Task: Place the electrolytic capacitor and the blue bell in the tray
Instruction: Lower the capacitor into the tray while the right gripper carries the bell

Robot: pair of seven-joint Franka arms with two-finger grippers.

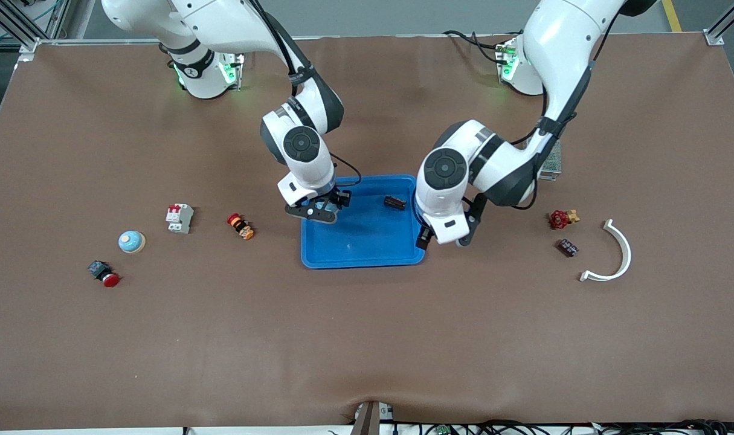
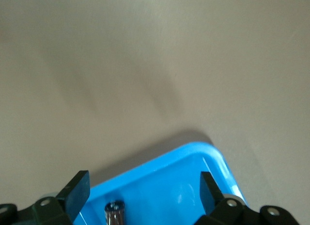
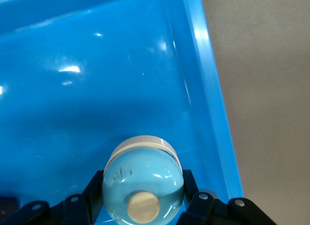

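The bright blue tray (image 1: 367,251) lies mid-table. A dark electrolytic capacitor (image 1: 394,203) lies on its floor near the rim farthest from the front camera; it also shows in the left wrist view (image 2: 115,213). My left gripper (image 1: 444,240) hangs open and empty over the tray's rim at the left arm's end, fingers (image 2: 77,190) wide apart. My right gripper (image 1: 320,208) is shut on a light blue bell (image 3: 143,184) with a beige knob, low over the tray's corner (image 3: 213,113) at the right arm's end.
A second blue bell (image 1: 131,241), a white breaker (image 1: 179,217), an orange-red button (image 1: 240,226) and a red pushbutton (image 1: 104,273) lie toward the right arm's end. A red valve (image 1: 562,219), a dark part (image 1: 568,247), a white curved piece (image 1: 614,254) and a grey mesh box (image 1: 551,162) lie toward the left arm's end.
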